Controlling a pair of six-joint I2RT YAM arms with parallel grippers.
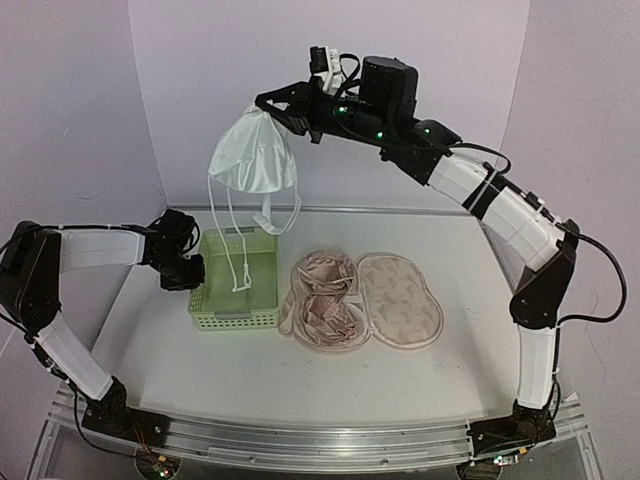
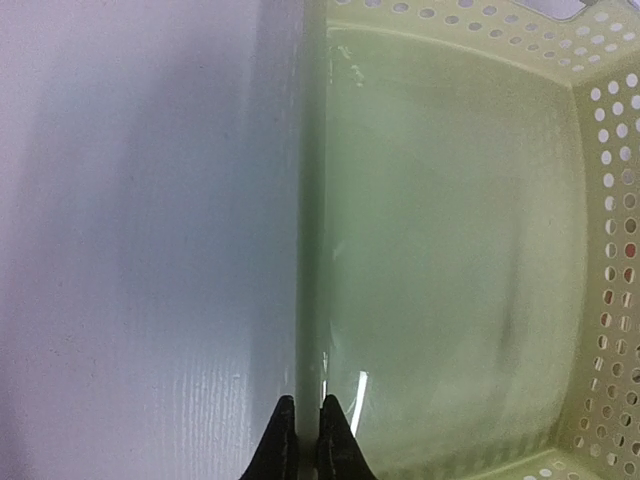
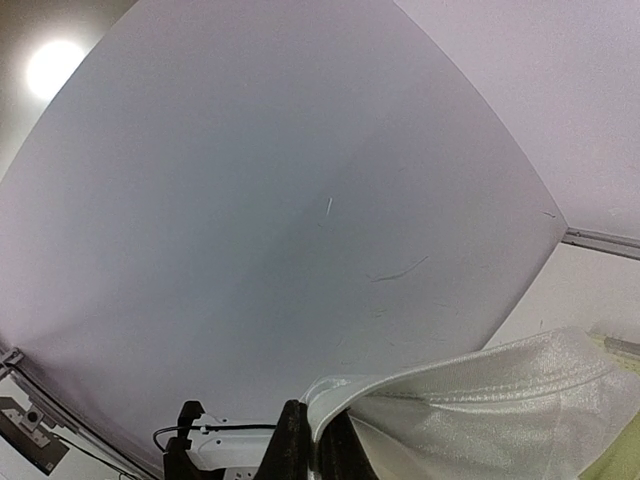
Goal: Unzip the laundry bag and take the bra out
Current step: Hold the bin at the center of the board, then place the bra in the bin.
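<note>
While the right gripper [image 1: 287, 100] pinches the white bra [image 1: 255, 150] up high, the laundry bag [image 1: 365, 300] lies open
The bag rests on the table [image 1: 300, 370] well below this gripper; the left gripper [image 2: 306, 420] is clamped on a wall of the green basket [image 1: 235, 320]

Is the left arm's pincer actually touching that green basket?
Touching. The left wrist view shows the left gripper with its jaws pinched on the green basket wall.
</note>
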